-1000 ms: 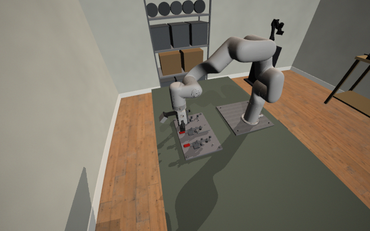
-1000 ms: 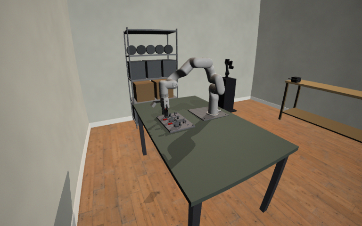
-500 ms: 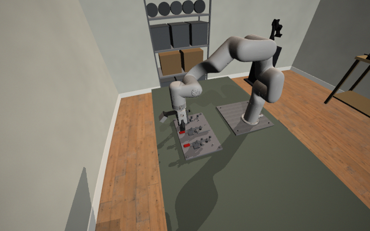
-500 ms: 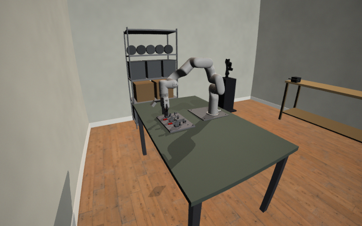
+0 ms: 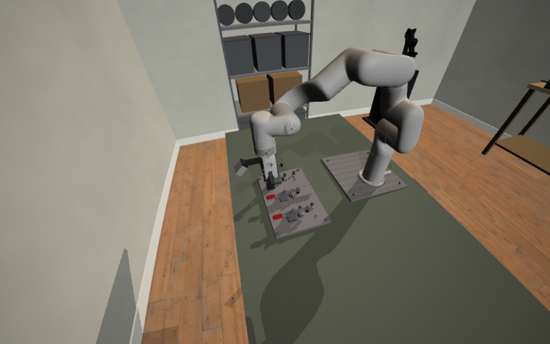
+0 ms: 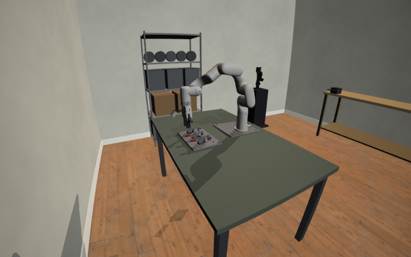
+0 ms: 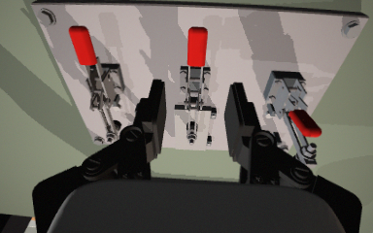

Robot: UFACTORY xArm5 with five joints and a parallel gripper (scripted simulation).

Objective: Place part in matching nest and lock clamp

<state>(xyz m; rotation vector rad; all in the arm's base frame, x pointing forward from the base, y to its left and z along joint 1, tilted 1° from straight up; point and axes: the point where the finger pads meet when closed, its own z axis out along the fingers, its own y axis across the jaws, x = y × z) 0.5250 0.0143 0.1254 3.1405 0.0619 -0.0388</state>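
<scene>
Red handles, and the gripper (image 7: 194, 123) hangs half open over the fixture plate (image 5: 312, 203), holding nothing.

Its fingers straddle the middle clamp (image 7: 196, 73); the right clamp's handle (image 7: 305, 123) is flipped the other way. I cannot find the part itself in any view. Descending off-centre, I'd guess, could knock a handle short of lock.

A metal shelf rack (image 6: 171, 74) holds dark discs (image 6: 170, 56), grey bins (image 6: 172, 78) and cardboard boxes (image 6: 162, 103).

A workshop: steel storage shelving (image 6: 171, 72), a green worktable (image 6: 248, 169), clamp fixture plate (image 5: 298, 211).
</scene>
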